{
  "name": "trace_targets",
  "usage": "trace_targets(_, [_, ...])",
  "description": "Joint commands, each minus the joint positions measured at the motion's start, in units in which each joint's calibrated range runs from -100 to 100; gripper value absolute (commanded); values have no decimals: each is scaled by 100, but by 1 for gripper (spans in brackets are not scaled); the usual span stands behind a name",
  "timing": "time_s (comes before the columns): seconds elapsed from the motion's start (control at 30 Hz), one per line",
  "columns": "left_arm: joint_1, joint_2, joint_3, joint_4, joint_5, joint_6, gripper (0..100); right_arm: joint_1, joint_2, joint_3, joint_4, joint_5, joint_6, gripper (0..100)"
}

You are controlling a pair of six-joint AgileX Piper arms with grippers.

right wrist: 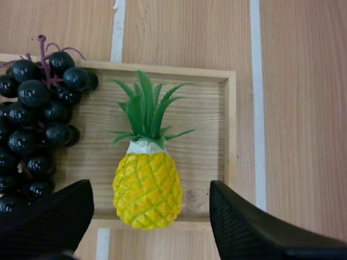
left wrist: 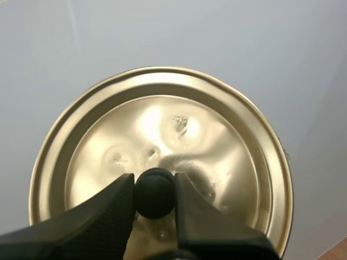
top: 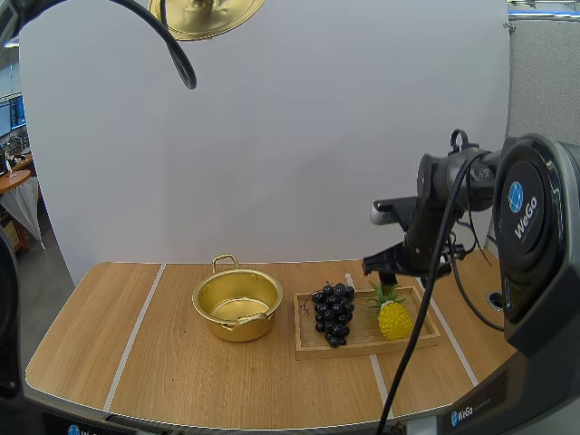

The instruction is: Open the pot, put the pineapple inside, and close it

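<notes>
Carrying everything, the wooden bench (top: 181, 381) has two containers on it side by side: a tray (top: 362, 350) to the right and a pot (top: 213, 322) just left of it, near each other but apart.

The tray is shallow, wooden and rimmed, and it holds two things. Grapes (top: 333, 313) – a dark bunch – fill its left part, their stem reaching toward the far rim. The pineapple (top: 393, 317) lies in the right part, its yellow body close to the near rim and its green leaves pointing to the far rim. A strip of bare wood shows between the two fruits, so they do not touch.

The pot is gold, with a handle at the far side and one at the near side. It stands upright and open, its shiny inner floor showing.

The lid (left wrist: 162, 124), gold too, is up in the air, high above the bench and well apart from the pot. The left tool (left wrist: 154, 187) has it by the black knob (left wrist: 154, 201), both fingers closed tight against the knob's sides.

The right tool (right wrist: 150, 190) hangs over the tray's right part, above the pineapple. Its fingers stand wide apart – one toward the grapes, one toward the tray's right rim – and they grip nothing.
</notes>
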Motion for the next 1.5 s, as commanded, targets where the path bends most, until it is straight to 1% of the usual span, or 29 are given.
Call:
trace_targets(0.0, [-25,-36,-58,26,-117,-23,0,-20,2,183,11,-382,-53,100])
trace_targets(0.13, [-25,-36,-58,26,-117,-23,0,-20,179,202,22,-508,-53,100])
trace_targets(0.4, [-25,-36,-58,26,-117,-23,0,131,598,202,22,-817,-42,100])
trace_targets(0.67, [-25,-36,-58,26,-117,-23,0,131,841,202,22,-1065,-42,100])
trace_targets(1.27, [-25,-36,-58,26,-117,-23,0,131,1933,202,22,-1667,-42,100])
trace_targets(1.47, [-25,-36,-58,26,-117,-23,0,131,1981,202,22,-1783,-42,100])
